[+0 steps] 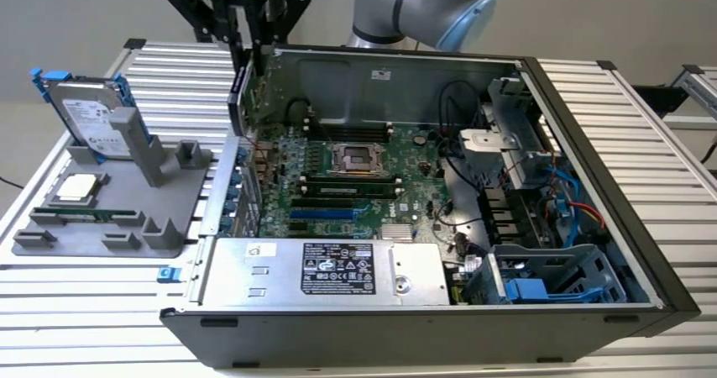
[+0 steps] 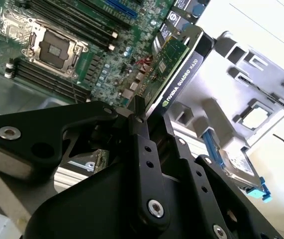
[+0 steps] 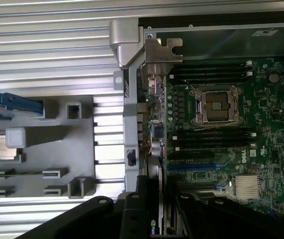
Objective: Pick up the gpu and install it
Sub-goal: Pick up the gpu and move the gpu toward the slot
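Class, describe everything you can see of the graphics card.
The graphics card is a thin flat board, green circuitry on one face, a black cover with pale lettering on the other. The gripper clamps one end. It is held on edge over the open computer case, above the green main board, seemingly not touching it.

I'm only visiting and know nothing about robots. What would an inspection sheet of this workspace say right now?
Surface: ribbed metal table carrying an open computer case.
Job's things: gpu hanging by the case's wall on the exterior view's left, not yet in a slot.
Clutter: grey holder with an upright hard drive and a processor chip.
Grippers: pincer shut on the gpu.
Cables: red, blue and black wires inside the case, on the exterior view's right.
Surroundings: plain grey wall behind.
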Controlling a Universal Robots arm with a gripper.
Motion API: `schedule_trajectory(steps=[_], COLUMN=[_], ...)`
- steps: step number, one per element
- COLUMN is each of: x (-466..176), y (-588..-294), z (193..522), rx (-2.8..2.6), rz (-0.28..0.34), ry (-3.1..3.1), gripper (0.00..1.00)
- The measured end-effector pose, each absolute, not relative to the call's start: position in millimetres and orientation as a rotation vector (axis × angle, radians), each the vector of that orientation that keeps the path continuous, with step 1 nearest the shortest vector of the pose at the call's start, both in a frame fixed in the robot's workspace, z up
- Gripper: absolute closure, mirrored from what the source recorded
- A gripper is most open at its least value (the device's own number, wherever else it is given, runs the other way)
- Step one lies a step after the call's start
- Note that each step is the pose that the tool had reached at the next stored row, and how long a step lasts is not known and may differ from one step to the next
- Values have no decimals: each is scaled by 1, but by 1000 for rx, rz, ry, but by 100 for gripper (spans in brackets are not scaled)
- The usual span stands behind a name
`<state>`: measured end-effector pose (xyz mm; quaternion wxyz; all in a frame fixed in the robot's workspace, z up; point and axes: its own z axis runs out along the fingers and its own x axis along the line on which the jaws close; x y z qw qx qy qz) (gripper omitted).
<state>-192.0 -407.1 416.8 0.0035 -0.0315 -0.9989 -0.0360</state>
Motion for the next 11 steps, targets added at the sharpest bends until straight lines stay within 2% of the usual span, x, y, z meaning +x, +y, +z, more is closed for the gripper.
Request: schedule_trajectory(steps=[11], x=[-179], y=[-406], z=[417], rx=[-98], rz=[-113], ry=[-3131], gripper=[100])
